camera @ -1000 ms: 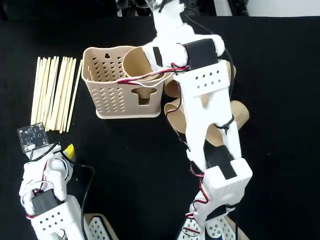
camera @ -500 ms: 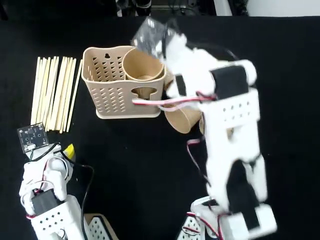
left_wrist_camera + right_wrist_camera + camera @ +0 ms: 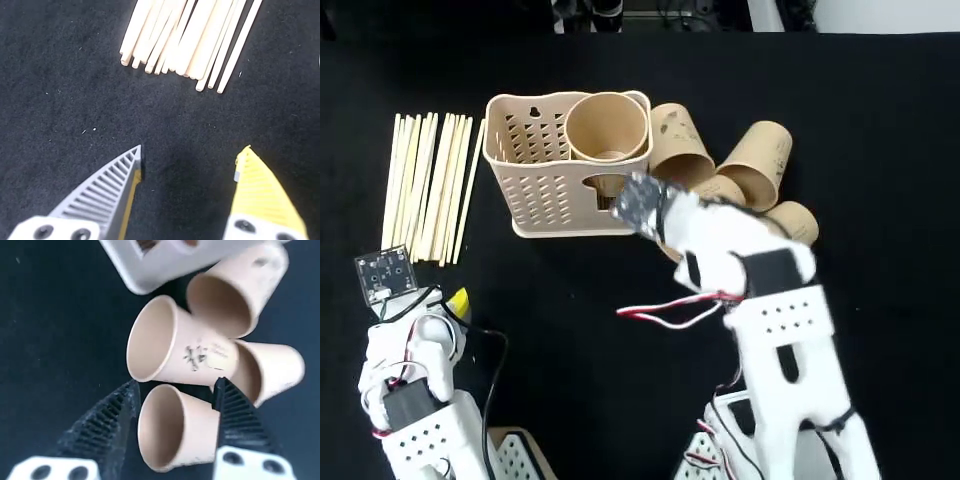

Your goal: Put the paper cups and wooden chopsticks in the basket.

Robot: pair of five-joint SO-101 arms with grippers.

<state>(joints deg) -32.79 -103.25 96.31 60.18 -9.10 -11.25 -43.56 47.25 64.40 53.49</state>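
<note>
Progress of the task, judged from how things lie. One paper cup [image 3: 607, 125] stands upright inside the basket [image 3: 535, 180], in the compartment on the side of the loose cups. This is the only part of the task that appears done.

At least four loose cups [image 3: 760, 160] lie on their sides on the black table [image 3: 880, 120], clustered just beside the basket. The right gripper [image 3: 176, 381] hangs over this cluster with its jaws spread wide. The nearest cup [image 3: 172, 430] lies between the two fingers with its mouth open to one side. No grip on it is evident. The other cups lie just beyond the fingertips, touching one another, and the basket corner [image 3: 150, 270] lies farther ahead of them.

The wooden chopsticks [image 3: 190, 35] lie in a loose bundle on the table, none of them in the basket. The left gripper [image 3: 192, 148] has its jaws wide apart and empty. The chopstick ends lie ahead of the fingertips, near but not touching.

By this reading the task is at an early stage: the remaining cups and the whole bundle are left to move.
</note>
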